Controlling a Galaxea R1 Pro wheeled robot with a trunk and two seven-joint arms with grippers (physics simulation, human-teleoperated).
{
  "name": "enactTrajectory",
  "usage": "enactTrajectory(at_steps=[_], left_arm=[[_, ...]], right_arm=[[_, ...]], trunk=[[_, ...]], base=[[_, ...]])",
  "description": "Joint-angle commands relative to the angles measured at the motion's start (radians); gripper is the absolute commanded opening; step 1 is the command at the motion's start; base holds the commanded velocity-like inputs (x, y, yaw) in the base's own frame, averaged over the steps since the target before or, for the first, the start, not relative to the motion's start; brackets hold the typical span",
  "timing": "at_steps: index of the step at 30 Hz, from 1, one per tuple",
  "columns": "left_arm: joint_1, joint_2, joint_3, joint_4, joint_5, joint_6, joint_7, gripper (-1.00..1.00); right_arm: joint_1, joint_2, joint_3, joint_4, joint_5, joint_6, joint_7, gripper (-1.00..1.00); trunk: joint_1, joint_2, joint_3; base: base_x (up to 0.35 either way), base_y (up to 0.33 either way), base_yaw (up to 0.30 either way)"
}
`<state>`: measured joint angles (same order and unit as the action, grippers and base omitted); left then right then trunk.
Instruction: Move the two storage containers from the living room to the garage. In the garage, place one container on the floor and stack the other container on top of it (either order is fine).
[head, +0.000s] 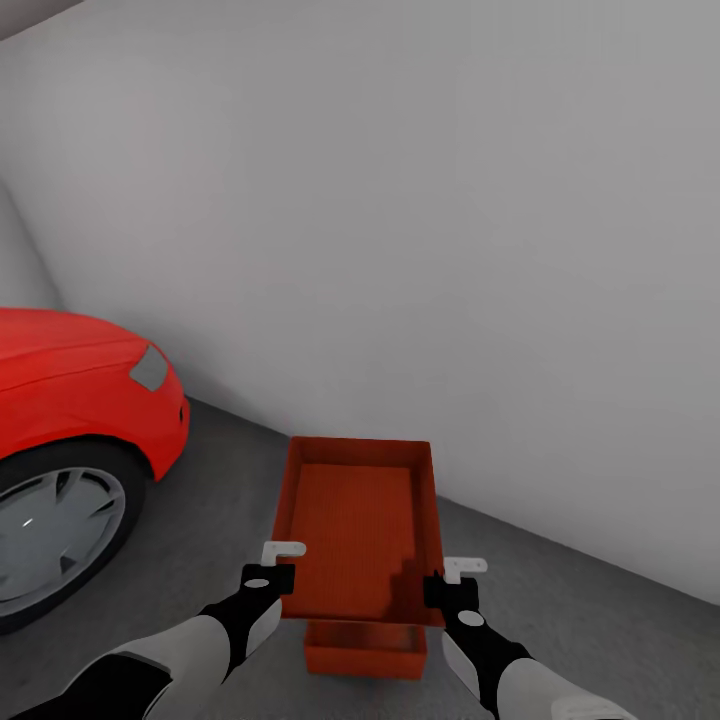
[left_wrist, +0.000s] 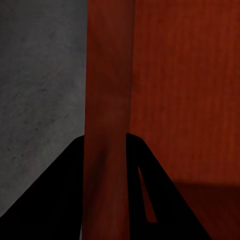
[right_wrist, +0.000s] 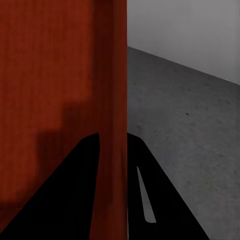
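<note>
Head view: a plain red-orange storage container (head: 360, 525), rectangular, open-topped and straight-sided, is held up in front of the robot in the garage. Its inside floor carries a fine ribbed texture and its rim is slightly darker. Directly beneath its near end, a second container (head: 365, 648) of the same colour sits on the dark grey concrete floor (head: 210, 560); only its near wall and a strip of rim can be seen. Whether the upper box touches the lower one cannot be told.

The left gripper (head: 277, 567) grips the held container's left wall near the closest corner, and the right gripper (head: 452, 580) grips the right wall at the matching spot. Both have black bodies with black tips.

In the left wrist view, the black fingers (left_wrist: 60, 195) stand on either side of the red wall (left_wrist: 107, 125), closed onto it so that the wall fills the gap between them, with grey concrete to one side and the box interior to the other. In the right wrist view, the black fingers (right_wrist: 165, 195) pinch the opposite wall (right_wrist: 112, 100) in the same way.

A red car (head: 70, 400), with its front wheel and headlight in sight, stands to the left. A white wall (head: 400, 220) rises behind the containers.
</note>
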<state>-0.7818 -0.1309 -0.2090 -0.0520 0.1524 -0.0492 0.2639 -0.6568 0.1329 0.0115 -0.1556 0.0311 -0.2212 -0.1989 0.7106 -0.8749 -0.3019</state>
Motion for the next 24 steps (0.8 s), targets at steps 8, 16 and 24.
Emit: enactTrajectory(at_steps=[8, 16, 24], left_arm=[[0.000, 0.022, 0.027, 0.003, 0.013, -0.004, 0.023, -1.00], [0.000, 0.021, 0.026, 0.003, 0.013, -0.004, 0.023, -1.00], [0.000, 0.021, 0.026, 0.003, 0.012, -0.004, 0.023, -1.00]], right_arm=[[-0.001, 0.001, -0.036, -0.020, 0.016, -0.006, 0.009, -1.00], [-0.001, 0.001, -0.036, -0.021, 0.016, -0.006, 0.009, -1.00], [-0.001, 0.001, -0.036, -0.021, 0.016, -0.006, 0.009, -1.00]], trunk=[[0.000, -0.001, -0.014], [0.000, -0.001, -0.027], [0.000, -0.001, -0.039]], base=[[0.000, 0.000, 0.000], [0.000, 0.000, 0.000], [0.000, 0.000, 0.000]])
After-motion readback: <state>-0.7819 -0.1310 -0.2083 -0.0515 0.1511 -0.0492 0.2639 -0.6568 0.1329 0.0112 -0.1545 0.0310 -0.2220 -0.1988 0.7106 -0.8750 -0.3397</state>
